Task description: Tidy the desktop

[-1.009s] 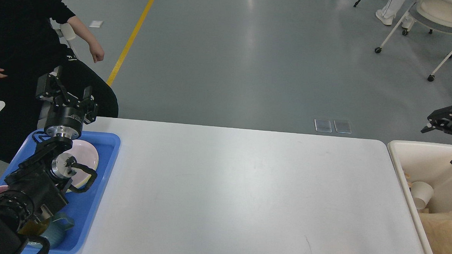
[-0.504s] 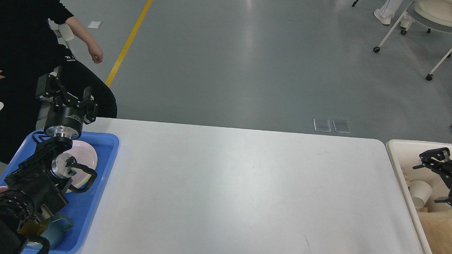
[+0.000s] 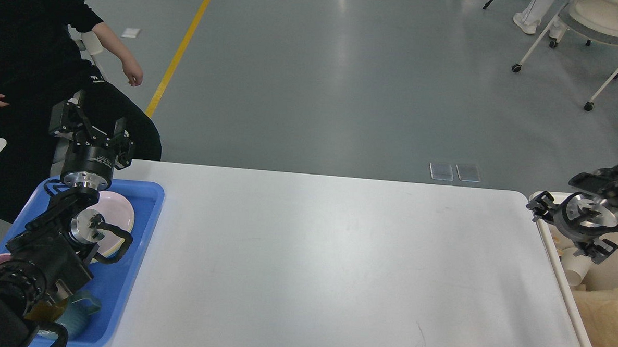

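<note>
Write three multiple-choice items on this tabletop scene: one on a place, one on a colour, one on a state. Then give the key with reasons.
1. Where does the pink plate lie?
A. In the blue tray
B. On the bare desktop
C. In the cream bin

2. What colour is the line on the floor?
A. Red
B. Yellow
C. White

3. How do the left gripper's jaws stand?
A. Apart, holding nothing
B. Shut on a cup
C. Shut on the plate

Key: 1 A, the plate sits inside the tray's rim at the desktop's left end. 2 B, a yellow stripe runs across the grey floor. 3 A, a clear gap shows between its jaws, above the tray.
</note>
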You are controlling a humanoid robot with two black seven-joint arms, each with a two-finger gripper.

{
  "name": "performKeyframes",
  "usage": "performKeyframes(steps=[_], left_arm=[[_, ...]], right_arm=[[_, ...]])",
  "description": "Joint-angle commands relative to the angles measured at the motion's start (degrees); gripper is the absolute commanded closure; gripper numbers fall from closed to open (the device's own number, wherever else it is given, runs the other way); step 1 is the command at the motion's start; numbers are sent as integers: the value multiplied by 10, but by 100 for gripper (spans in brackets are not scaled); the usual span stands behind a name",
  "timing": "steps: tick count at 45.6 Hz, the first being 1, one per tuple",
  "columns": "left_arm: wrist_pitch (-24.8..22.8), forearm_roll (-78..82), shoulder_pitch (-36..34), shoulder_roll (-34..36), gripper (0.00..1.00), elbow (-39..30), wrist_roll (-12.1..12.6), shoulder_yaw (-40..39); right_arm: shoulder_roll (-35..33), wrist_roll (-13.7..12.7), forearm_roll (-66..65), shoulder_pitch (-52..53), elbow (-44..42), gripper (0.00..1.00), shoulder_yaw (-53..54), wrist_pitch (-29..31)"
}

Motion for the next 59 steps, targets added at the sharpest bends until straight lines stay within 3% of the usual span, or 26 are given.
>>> performKeyframes(steps=[1, 7, 14, 22, 37, 48, 52, 59], left_arm=[[0, 1, 0, 0, 4, 0, 0, 0], [0, 1, 0, 0, 4, 0, 0, 0], [0, 1, 0, 0, 4, 0, 0, 0], [0, 1, -1, 0, 4, 0, 0, 0], [0, 0, 0, 0, 4, 0, 0, 0], [0, 0, 0, 0, 4, 0, 0, 0], [0, 0, 0, 0, 4, 0, 0, 0], [0, 1, -1, 0, 4, 0, 0, 0]], right_arm=[[19, -58, 2, 43, 29, 0, -12, 4], [11, -52, -2, 119, 137, 0, -22, 75], [9, -48, -1, 156, 150, 0, -18, 150], [-10, -49, 3, 178, 163, 2, -12, 150], [-107, -55, 53, 162, 183, 3, -12, 106], [-190, -53, 109, 123, 192, 4, 7, 113], [-219, -51, 106, 118, 217, 0, 22, 117], [-238, -50, 100, 94, 248, 0, 26, 126]])
